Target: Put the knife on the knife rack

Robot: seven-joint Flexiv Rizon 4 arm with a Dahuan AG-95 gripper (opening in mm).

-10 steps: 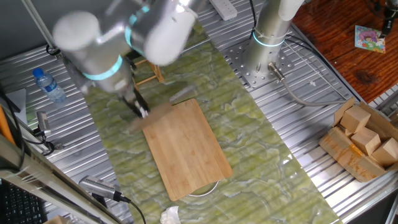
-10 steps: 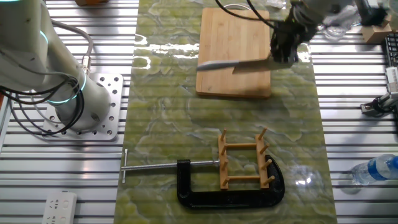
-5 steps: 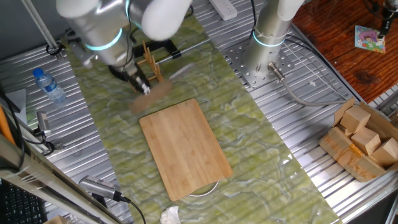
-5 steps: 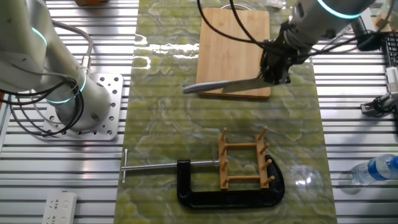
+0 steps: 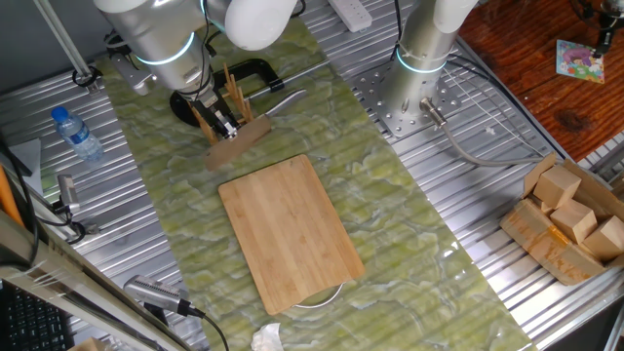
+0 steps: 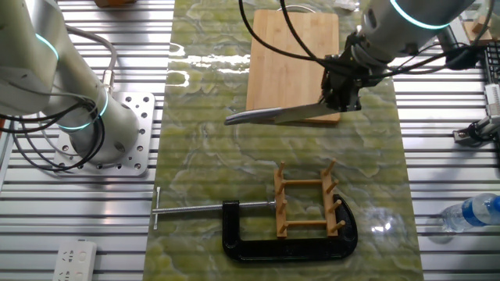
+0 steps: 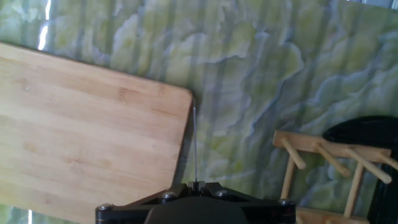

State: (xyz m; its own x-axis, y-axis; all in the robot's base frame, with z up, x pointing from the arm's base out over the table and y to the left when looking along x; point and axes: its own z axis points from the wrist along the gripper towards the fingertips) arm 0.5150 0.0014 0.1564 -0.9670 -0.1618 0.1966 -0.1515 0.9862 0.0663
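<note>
My gripper point(image 6: 341, 97) is shut on the knife point(image 6: 291, 115) and holds it in the air, blade on edge, handle pointing away to the side. It hangs over the green mat just past the near end of the cutting board point(image 6: 294, 55), short of the knife rack point(image 6: 306, 200). In the one fixed view the gripper point(image 5: 223, 125) is right next to the rack's pegs point(image 5: 230, 86), and the knife point(image 5: 244, 138) stretches toward its handle point(image 5: 285, 99). In the hand view the knife point(image 7: 194, 140) shows as a thin line ahead of the gripper point(image 7: 195, 185), with the rack point(image 7: 317, 160) to the right.
A black clamp point(image 6: 258, 243) wraps round the rack and also shows in the hand view point(image 7: 367, 134). A second robot's base point(image 6: 101, 133) stands beside the mat. A water bottle point(image 6: 469, 212) lies off the mat. A cardboard box of wooden blocks point(image 5: 565, 219) sits far from the rack.
The gripper has carried the knife off the cutting board and across the mat toward the rack. The knife stays held the same way.
</note>
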